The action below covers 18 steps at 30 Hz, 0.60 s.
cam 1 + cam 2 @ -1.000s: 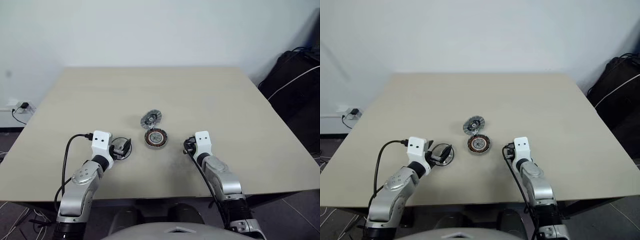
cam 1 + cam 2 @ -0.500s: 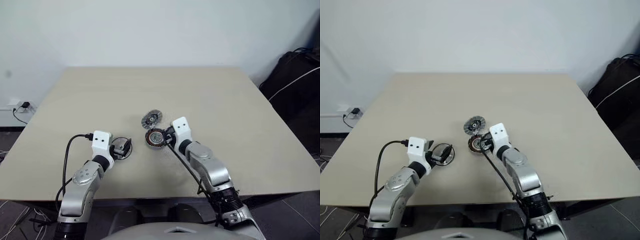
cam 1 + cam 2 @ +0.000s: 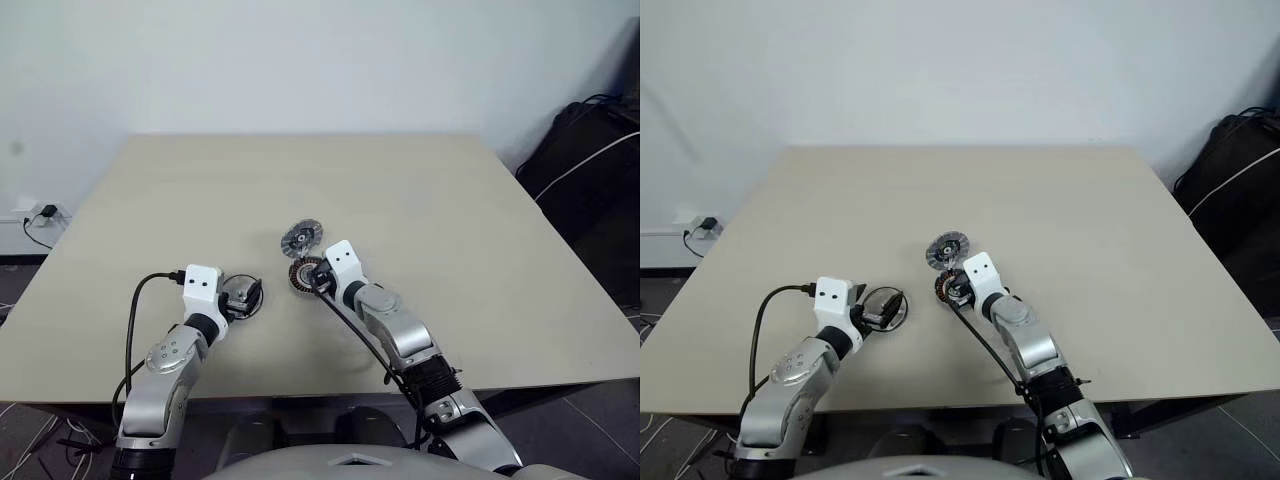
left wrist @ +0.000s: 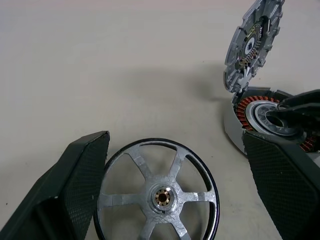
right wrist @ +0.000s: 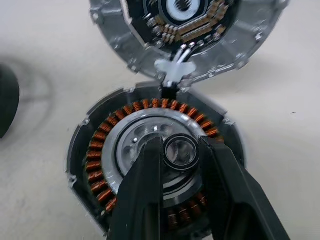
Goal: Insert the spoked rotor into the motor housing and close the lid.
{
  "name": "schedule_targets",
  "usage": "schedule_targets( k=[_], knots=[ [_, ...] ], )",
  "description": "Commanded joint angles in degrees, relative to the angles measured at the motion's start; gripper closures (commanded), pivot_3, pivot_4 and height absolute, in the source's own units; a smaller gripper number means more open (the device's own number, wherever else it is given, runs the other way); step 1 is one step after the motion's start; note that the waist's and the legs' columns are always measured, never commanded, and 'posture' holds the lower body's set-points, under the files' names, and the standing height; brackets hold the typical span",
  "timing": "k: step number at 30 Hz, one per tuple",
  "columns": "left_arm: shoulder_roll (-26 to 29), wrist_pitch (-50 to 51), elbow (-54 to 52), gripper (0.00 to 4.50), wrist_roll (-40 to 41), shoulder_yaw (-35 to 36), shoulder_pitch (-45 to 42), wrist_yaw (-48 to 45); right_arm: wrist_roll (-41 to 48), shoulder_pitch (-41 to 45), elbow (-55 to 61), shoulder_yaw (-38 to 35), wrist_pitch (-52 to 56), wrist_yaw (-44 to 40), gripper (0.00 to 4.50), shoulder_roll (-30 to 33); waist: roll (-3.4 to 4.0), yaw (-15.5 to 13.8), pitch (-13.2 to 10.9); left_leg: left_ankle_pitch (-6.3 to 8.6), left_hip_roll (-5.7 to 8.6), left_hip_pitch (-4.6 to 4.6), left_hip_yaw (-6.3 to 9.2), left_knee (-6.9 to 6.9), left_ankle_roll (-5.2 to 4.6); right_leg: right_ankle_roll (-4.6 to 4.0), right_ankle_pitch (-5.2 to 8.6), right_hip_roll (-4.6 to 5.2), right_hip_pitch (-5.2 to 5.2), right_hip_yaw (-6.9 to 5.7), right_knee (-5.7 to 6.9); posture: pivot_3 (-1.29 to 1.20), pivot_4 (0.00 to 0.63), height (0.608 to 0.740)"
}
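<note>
Now we see right gripper (image 5: 176, 165) pinching small dark ring over motor housing (image 5: 100, 150) centre (lid (image 4: 254, 37) hinged up behind); left gripper (image 4: 175, 165) wide open around spoked rotor (image 4: 159, 195), flat on table (image 3: 450, 200), open room beyond.

A broad beige table (image 3: 420, 190) takes up the middle of the room, its matte top evenly lit with only soft shadows. At twelve o'clock behind it stands a plain white wall (image 3: 320, 60). At three o'clock a black bag (image 3: 590, 160) leans against the wall, a white cable (image 3: 585, 160) draped across it. At nine o'clock, low on the wall, sits a white socket (image 3: 45, 212) with a dark plug, above grey floor (image 3: 20, 285).
</note>
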<state>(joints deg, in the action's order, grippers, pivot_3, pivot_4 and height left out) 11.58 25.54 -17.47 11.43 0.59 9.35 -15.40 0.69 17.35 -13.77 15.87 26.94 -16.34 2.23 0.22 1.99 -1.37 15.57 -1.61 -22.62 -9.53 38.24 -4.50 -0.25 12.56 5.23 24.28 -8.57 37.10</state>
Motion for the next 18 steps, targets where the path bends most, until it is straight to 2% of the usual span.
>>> schedule_targets(
  k=[1,18],
  knots=[
    [-0.24,-1.33,-0.99,0.00,0.12,0.08,-0.49,0.03,-0.22,1.41,1.12,0.47,-1.01,-1.05,3.80,-0.72,0.00,0.06,0.00,0.00,0.00,0.00,0.00,0.00,0.01,0.00,0.00,0.00,0.00,0.00,0.00,0.00,0.000,0.740],
    [-0.44,-1.34,-1.13,0.00,0.23,-0.10,-0.30,0.15,-0.83,2.00,-1.28,0.05,-1.68,-0.52,3.80,-1.28,0.00,0.10,0.01,-0.05,-0.01,0.01,0.01,0.00,0.08,-0.02,0.01,0.03,0.04,0.01,0.07,0.00,0.000,0.740]
  ],
)
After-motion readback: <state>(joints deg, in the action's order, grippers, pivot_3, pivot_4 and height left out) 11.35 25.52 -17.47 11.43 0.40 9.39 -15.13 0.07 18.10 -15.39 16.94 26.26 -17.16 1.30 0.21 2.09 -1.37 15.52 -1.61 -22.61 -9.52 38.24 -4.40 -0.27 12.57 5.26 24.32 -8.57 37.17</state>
